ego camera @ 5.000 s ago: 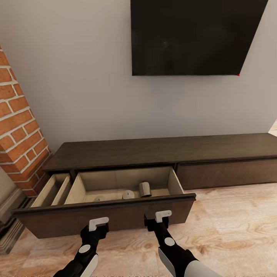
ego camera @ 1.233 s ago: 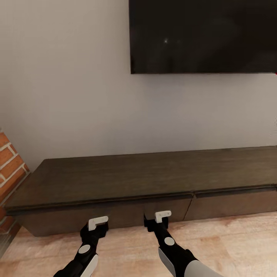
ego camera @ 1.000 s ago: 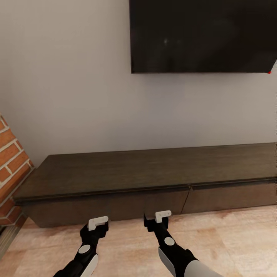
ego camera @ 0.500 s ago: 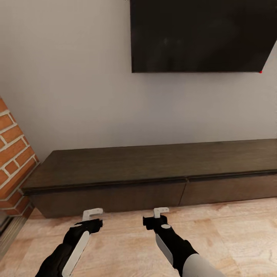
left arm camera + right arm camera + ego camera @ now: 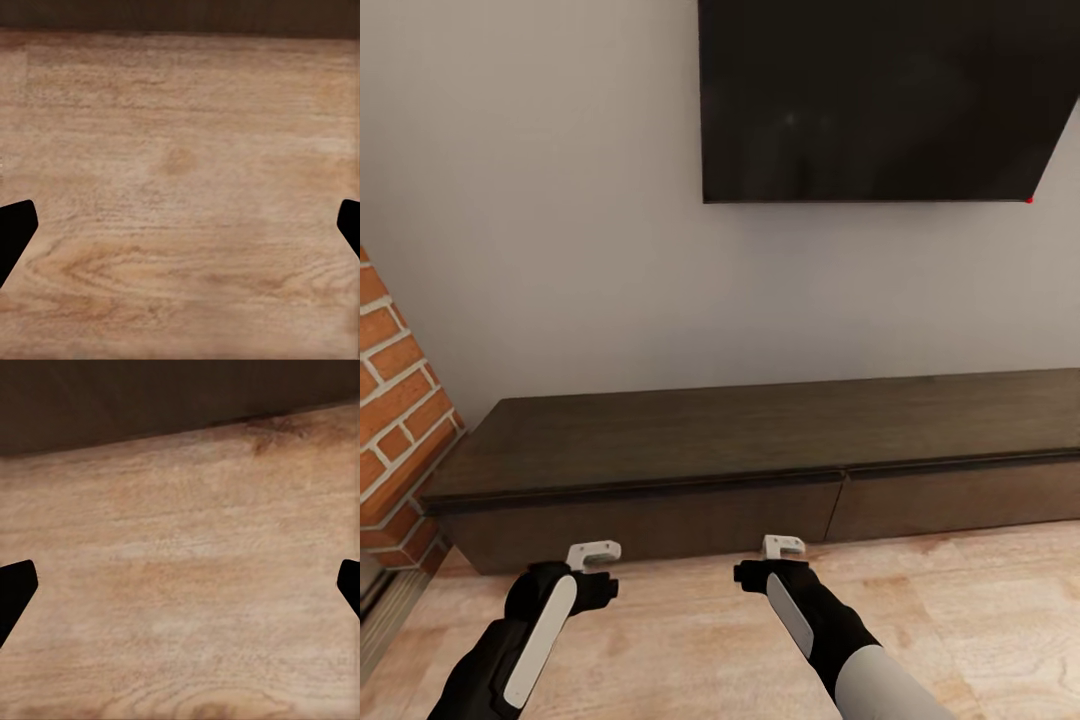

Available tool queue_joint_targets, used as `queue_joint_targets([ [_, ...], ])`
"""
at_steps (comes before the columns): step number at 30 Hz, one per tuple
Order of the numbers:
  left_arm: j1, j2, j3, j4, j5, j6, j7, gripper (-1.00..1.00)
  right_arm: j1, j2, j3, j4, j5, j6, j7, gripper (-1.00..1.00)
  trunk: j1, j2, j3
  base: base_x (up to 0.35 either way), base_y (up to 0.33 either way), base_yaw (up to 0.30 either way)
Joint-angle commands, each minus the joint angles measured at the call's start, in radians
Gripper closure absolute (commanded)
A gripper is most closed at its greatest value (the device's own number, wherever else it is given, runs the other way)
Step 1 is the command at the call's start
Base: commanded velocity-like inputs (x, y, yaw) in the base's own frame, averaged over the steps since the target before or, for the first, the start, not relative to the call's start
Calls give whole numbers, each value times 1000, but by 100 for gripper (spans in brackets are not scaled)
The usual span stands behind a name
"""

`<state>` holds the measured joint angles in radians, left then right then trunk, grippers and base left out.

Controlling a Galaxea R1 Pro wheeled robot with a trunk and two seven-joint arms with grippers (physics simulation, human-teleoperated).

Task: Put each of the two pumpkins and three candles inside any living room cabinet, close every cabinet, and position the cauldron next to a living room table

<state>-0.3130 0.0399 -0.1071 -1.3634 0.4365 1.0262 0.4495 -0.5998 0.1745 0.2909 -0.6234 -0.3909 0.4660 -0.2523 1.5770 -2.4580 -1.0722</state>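
Both drawer fronts of the cabinet (image 5: pixel 660 500) look shut; left hand (image 5: pixel 593 553) and right hand (image 5: pixel 784 546) released, empty — seemingly the cauldron is next.

Pale grey wall (image 5: pixel 560 200), dark flat screen (image 5: pixel 870 100) mounted high. Red brick column (image 5: pixel 395 400) at left. Light wood-plank floor (image 5: pixel 960 600), soft even light.

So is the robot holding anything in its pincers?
No. The left pincer and right pincer are both open and empty, above the wood floor.
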Motion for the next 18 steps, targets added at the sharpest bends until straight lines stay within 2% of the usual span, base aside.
queue_joint_targets([
  [1, 0, -1, 7, 0, 1, 2, 0, -100, 0, 0, 0, 0, -1, 1, -1, -100, -4, 7, 3, 0, 0, 0],
  [12, 0, -9, 22, 19, 1, 2, 1, -100, 0, 0, -1, -1, -2, 3, -4, -100, -46, 84, 38, 0, 0, 0],
  [14, -4, -6, 51, 74, 1, 1, 1, -100, 0, 0, -1, -1, -10, 4, -2, -100, -54, 98, 44, 0, 0, 0],
  [18, -8, -9, 102, 144, 1, -7, 0, -100, 2, 0, -1, -2, -59, 13, -3, -100, -69, 126, 56, 0, 0, 0],
])
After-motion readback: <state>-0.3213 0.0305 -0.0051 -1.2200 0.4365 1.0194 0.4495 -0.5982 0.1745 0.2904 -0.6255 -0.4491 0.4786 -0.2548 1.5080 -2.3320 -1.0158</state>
